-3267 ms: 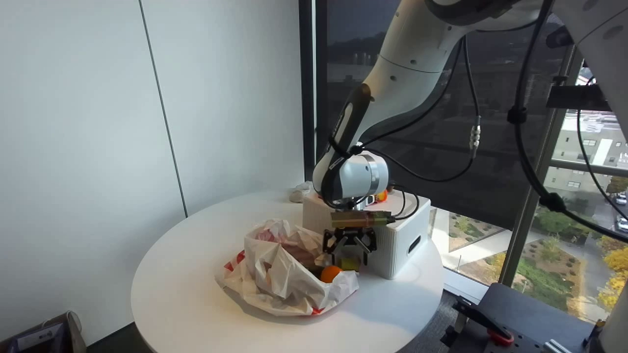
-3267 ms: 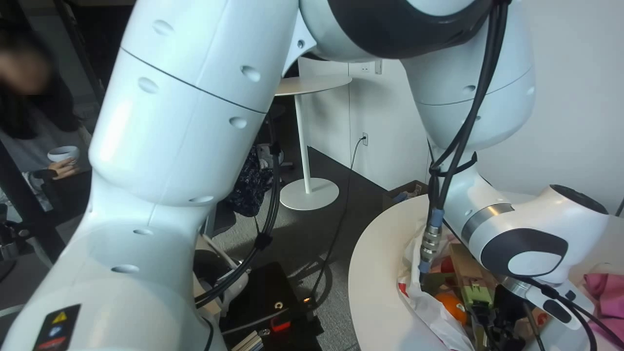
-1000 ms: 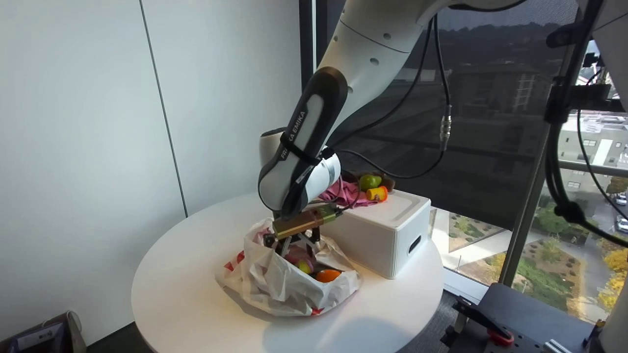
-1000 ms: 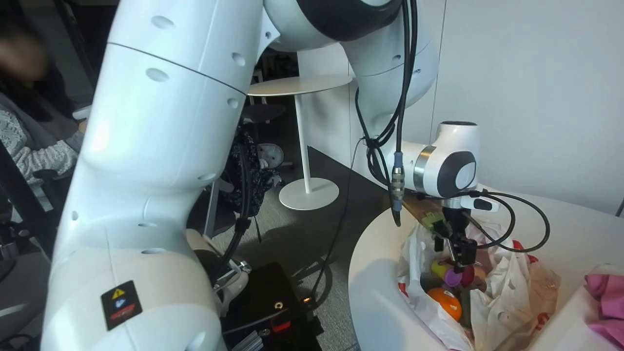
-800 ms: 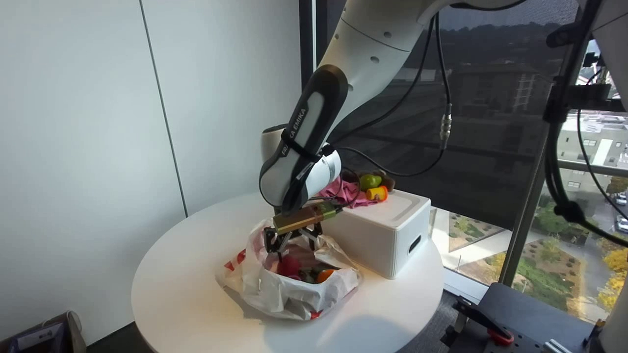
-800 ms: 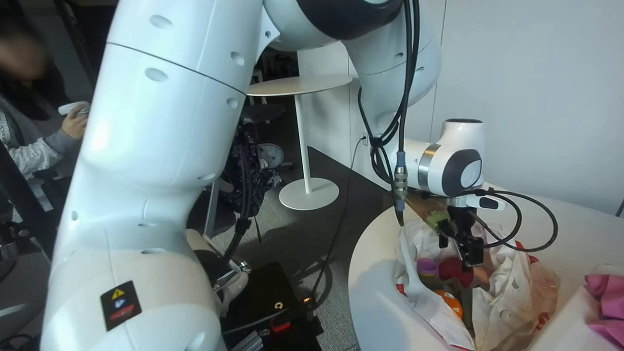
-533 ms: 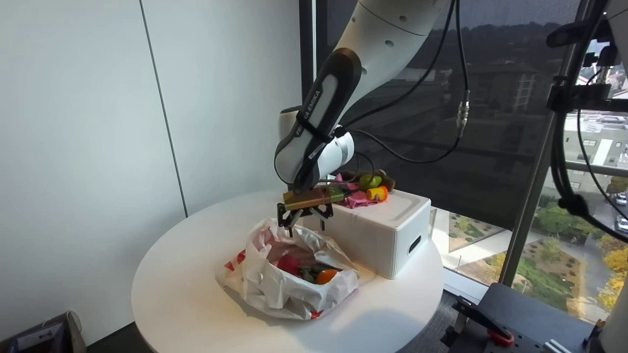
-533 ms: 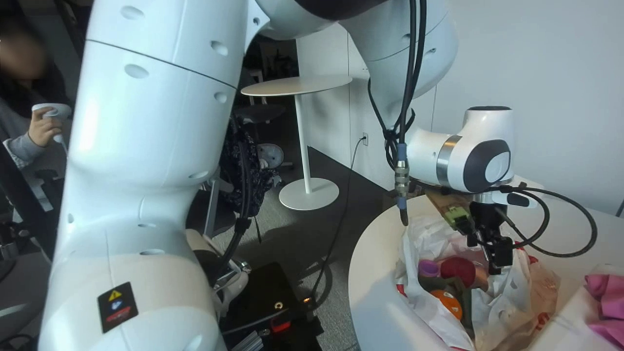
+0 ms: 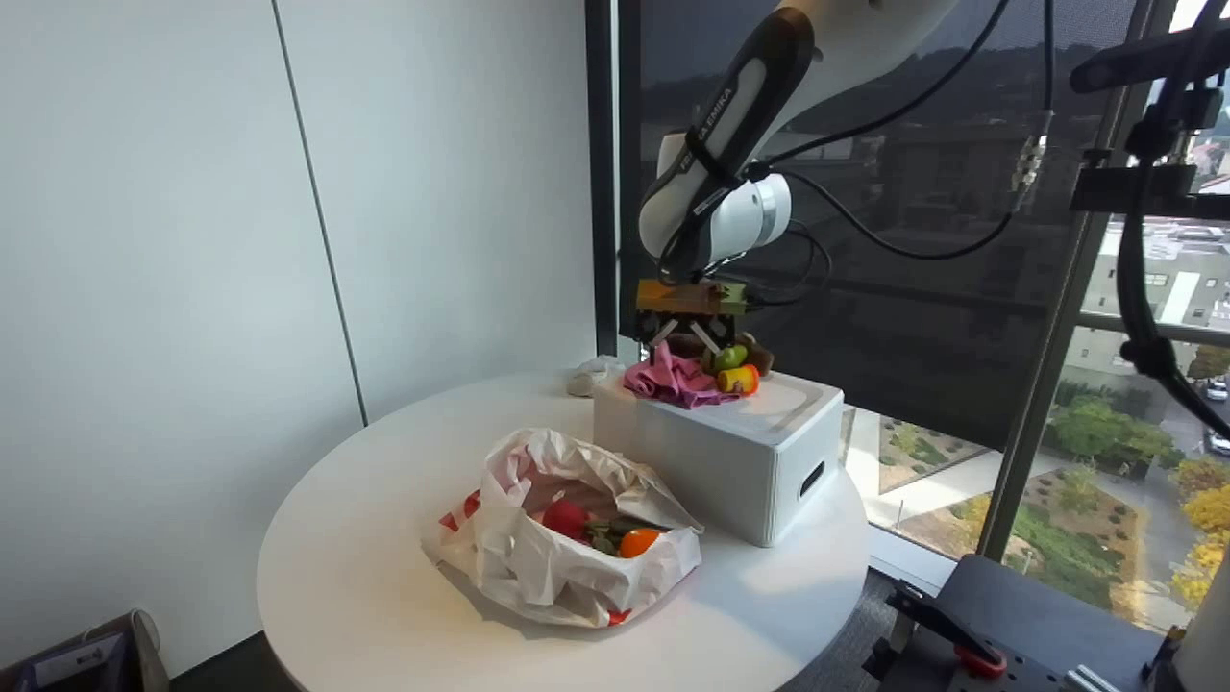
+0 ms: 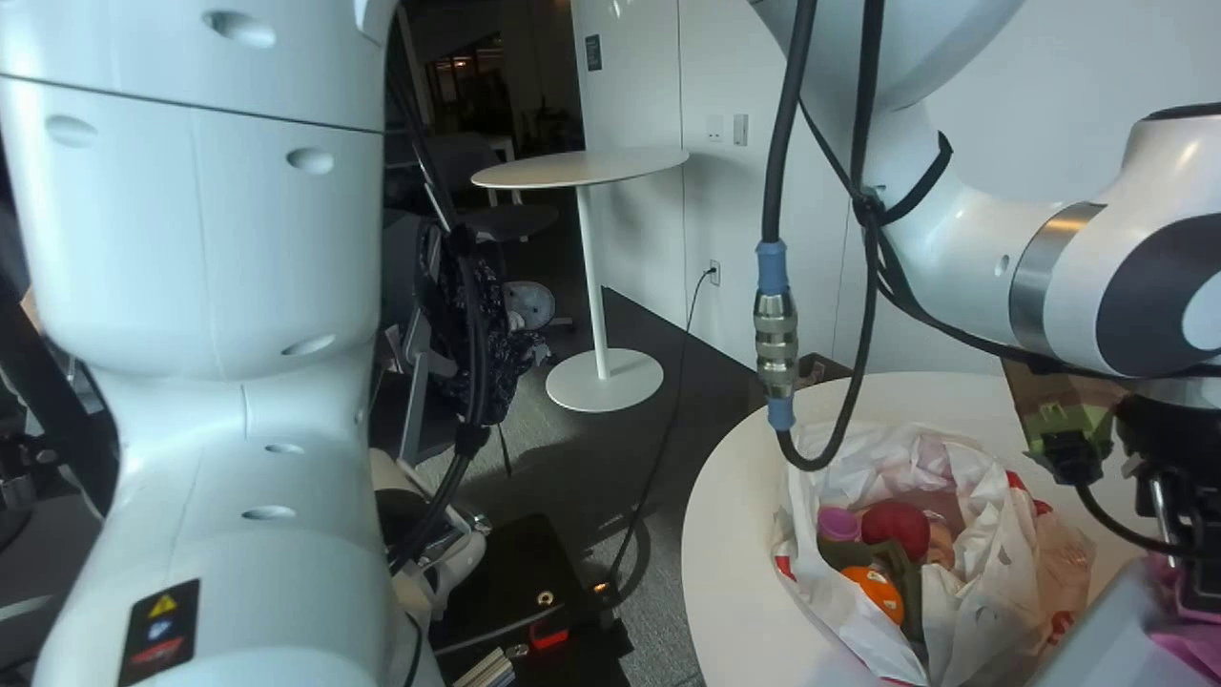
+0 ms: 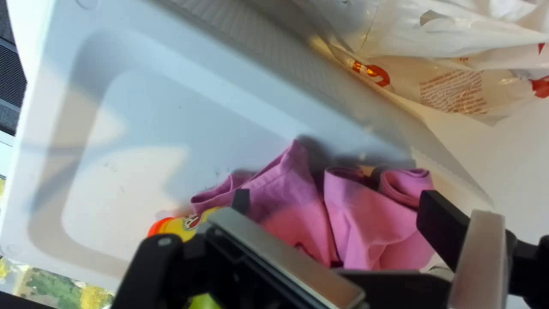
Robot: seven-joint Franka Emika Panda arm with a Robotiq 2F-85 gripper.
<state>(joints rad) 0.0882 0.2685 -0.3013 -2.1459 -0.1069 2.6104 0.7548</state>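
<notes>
Above the white box, close to the window edge of the round table, the claw is spread wide, its two fingers well apart. Under it, on top of the box, lies a crumpled pink cloth; the wrist view shows it between the fingers, but I cannot tell if the tips touch it. Right beside the cloth, a yellow tub with an orange lid lies on its side. Behind the tub is a green round thing, and next to that is a brown thing, too hidden to name. Just beside the box, farther from the window edge, sits a big white bag with red marks and its mouth open. Inside are a red round thing, a purple thing and an orange ball. Near the table's back edge, past the corner of the box, is a small pale lump. Beyond the window edge hangs a dark shade, and yellow trees show far down outside. In an exterior view, a far table stands way back on one thin leg, close to a white wall.
</notes>
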